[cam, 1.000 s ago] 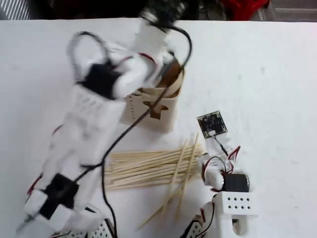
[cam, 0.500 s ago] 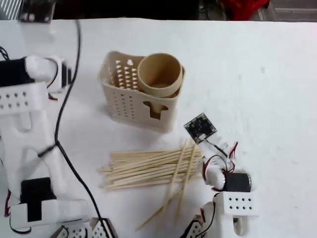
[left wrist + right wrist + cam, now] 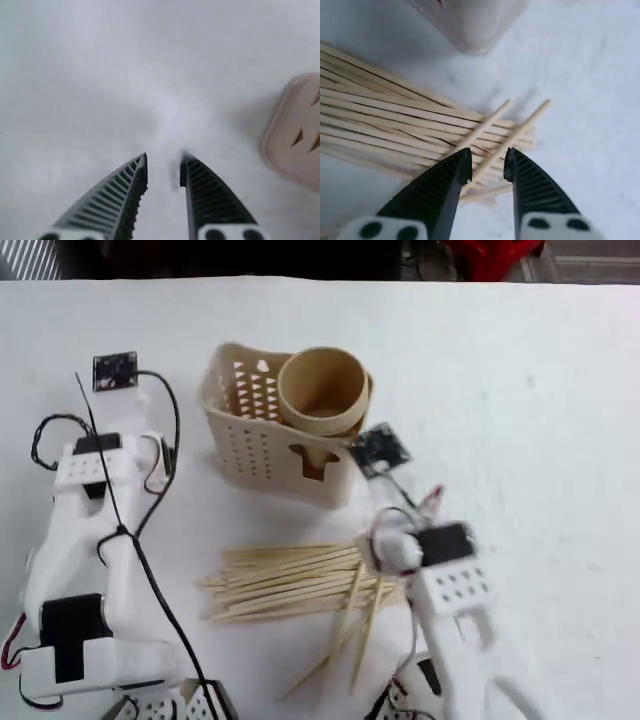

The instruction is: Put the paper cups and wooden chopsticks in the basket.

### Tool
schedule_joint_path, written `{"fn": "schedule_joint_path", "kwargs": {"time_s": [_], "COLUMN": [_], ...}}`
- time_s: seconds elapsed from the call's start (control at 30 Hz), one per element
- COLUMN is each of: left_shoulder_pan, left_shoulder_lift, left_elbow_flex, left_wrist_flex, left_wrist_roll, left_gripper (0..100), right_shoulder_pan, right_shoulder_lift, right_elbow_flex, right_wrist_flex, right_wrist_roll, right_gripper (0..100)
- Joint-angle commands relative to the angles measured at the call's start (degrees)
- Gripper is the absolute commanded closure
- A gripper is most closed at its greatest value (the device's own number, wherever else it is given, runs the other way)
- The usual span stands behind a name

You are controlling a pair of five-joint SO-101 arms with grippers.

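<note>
A beige perforated basket [image 3: 262,445] stands at the table's middle with nested brown paper cups [image 3: 323,390] inside its right end. In front of it lies a pile of wooden chopsticks [image 3: 290,580], with two loose ones angled across its right end. The right arm [image 3: 440,565] is over that right end. My right gripper [image 3: 487,162] hovers just above the crossed chopsticks [image 3: 395,130], narrowly open and holding nothing. The left arm [image 3: 95,500] stands left of the basket. My left gripper [image 3: 164,167] is narrowly open over bare table, with the basket's corner [image 3: 295,130] off to one side.
The white table [image 3: 520,390] has free room to the right of the basket and behind it. A black cable [image 3: 150,570] loops along the left arm. Dark clutter lines the far edge.
The left arm has swung from above the basket back to the left side. The right arm has moved from the front edge over the chopsticks' right end.
</note>
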Motion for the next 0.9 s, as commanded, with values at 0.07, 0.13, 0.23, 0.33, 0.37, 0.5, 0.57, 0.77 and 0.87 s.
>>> {"fn": "schedule_joint_path", "kwargs": {"time_s": [0.07,0.13,0.23,0.33,0.37,0.5,0.57,0.77,0.87], "left_shoulder_pan": [0.0,0.0,0.1,0.2,0.3,0.3,0.3,0.3,0.3], "left_shoulder_lift": [-0.4,-0.4,-0.4,-0.4,-0.4,-0.4,-0.4,-0.4,-0.4], "left_elbow_flex": [0.4,0.6,1.5,1.7,1.7,1.8,1.8,1.8,1.8], "left_wrist_flex": [-1.9,-2.6,-4.4,-4.7,-4.7,-4.7,-4.7,-4.7,-4.7], "left_wrist_roll": [0.5,0.5,0.5,0.5,0.5,0.5,0.5,0.5,0.5], "left_gripper": [87,87,87,87,87,87,87,87,87], "right_shoulder_pan": [-1.5,0.3,3.3,4.8,4.8,2.1,1.5,1.6,3.6], "right_shoulder_lift": [8.7,9.5,9.7,10.2,10.2,10.2,10.2,10.2,10.2], "right_elbow_flex": [-1.1,-0.1,2.2,5.6,6.8,8.8,8.9,9.6,9.9], "right_wrist_flex": [-6.2,-6.5,-8.7,-12.5,-14.0,-16.0,-16.0,-16.0,-16.2], "right_wrist_roll": [-4.9,-5.5,-5.9,-5.9,-5.9,-5.6,-5.6,-5.5,-5.5], "right_gripper": [77.2,77.2,79.8,82.2,82.8,83.4,83.4,85.4,93.9]}}
